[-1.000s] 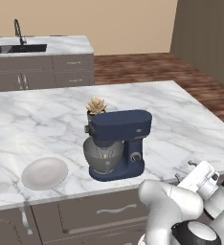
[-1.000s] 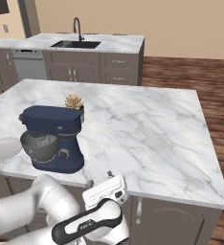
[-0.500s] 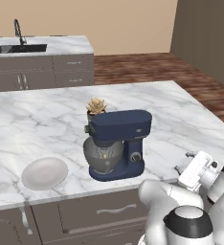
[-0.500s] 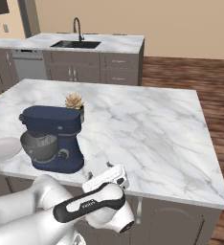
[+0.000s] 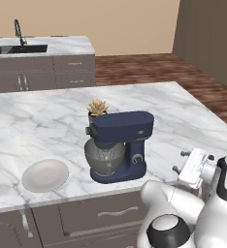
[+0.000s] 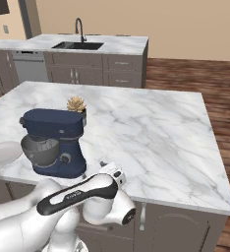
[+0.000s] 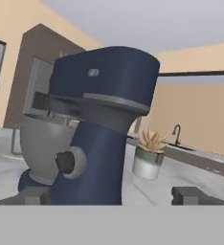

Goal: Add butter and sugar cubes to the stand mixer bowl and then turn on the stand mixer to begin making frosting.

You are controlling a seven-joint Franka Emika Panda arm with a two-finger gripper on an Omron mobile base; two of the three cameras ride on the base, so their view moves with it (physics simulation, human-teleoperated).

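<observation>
Approaching the navy-blue stand mixer (image 7: 97,124) near the marble island's (image 5: 193,121) front edge, our empty gripper (image 7: 109,195) gapes wide; next we likely reach its round side knob (image 7: 66,161).

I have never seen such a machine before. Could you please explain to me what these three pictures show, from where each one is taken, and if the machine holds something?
This is a rendered kitchen with a white robot arm on a base that can drive. Two pictures come from cameras on the base, behind the arm to its left and right, looking down at a marble counter. The third comes from a camera on the hand, looking along the claw.

On the counter stand a navy-blue stand mixer with its grey metal bowl, a small potted plant behind it and a white plate beside it. Farther back is a counter with a sink.

The claw is open and holds nothing. It points at the mixer's side knob.
</observation>
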